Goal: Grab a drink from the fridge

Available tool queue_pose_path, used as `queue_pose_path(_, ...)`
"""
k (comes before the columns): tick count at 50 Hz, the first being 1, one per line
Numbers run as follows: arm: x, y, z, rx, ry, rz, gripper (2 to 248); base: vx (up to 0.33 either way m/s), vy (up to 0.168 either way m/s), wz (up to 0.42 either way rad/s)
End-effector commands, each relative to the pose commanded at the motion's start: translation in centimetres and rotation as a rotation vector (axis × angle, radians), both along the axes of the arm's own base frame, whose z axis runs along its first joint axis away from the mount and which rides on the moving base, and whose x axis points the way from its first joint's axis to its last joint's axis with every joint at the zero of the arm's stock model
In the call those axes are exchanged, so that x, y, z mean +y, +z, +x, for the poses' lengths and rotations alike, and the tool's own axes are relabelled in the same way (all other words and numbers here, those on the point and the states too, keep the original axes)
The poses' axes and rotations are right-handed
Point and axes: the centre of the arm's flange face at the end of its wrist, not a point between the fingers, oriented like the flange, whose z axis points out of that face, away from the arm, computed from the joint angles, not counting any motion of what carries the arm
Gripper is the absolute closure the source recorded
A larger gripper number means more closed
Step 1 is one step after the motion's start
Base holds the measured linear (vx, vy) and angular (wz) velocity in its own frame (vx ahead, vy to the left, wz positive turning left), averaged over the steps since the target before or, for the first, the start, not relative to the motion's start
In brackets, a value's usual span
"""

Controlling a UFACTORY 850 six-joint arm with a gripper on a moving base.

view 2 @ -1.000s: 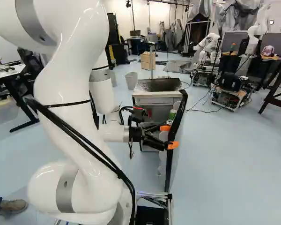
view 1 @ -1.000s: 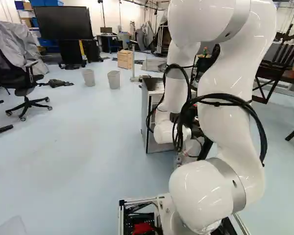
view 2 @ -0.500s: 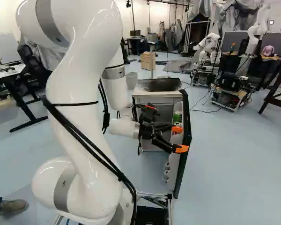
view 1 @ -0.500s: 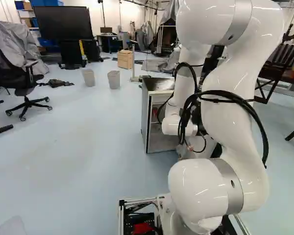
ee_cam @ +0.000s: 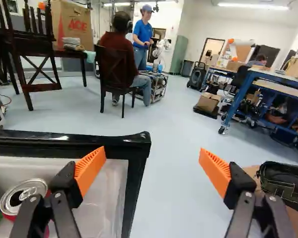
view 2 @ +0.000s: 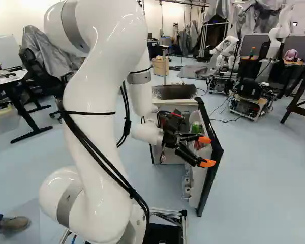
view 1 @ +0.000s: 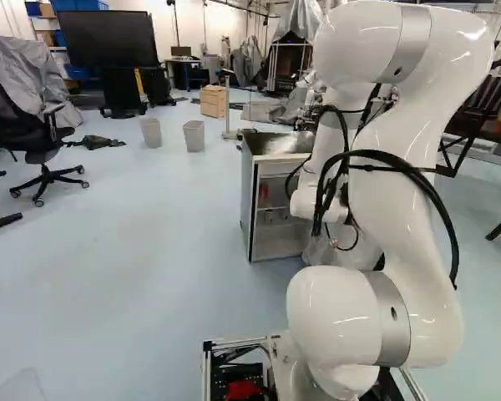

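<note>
The gripper (view 2: 207,151) stands open at the fridge's door. In the wrist view, the gripper (ee_cam: 153,168) has one orange pad over the white door liner and the other beyond the black door edge (ee_cam: 138,163); whether it touches the door is unclear. Nothing is gripped. Low in the white-bodied fridge (view 1: 271,244), shelves show through the open front. The door (view 2: 212,170) stands swung out to the right in the right base view. Its inner rack holds a green can (view 2: 196,127) and, beside one finger, an upright red can (ee_cam: 27,197), partly hidden by that finger.
Beyond the door, past the gripper, stand wooden chairs (ee_cam: 117,74) and a blue workbench (ee_cam: 243,96). A dark bag (ee_cam: 285,183) lies beside one finger. Other robots (view 2: 251,96) stand farther back. A wooden box (view 1: 213,100) is behind the fridge.
The fridge door has swung wider, and my arm has moved toward the right in both base views, the gripper staying close to the door. The fingers remain open. The base has not moved.
</note>
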Motion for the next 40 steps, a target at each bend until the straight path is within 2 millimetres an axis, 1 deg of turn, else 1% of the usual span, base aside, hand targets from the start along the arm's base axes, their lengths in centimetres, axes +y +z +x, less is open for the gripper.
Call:
queue_pose_path(35,-8.3,0.0,3.4,-0.097,-0.171,-0.034,3,0.0,0.0,0.0)
queue_pose_path(40,-9.0,0.0,3.6,-0.105,-0.184,-0.038,3,0.0,0.0,0.0)
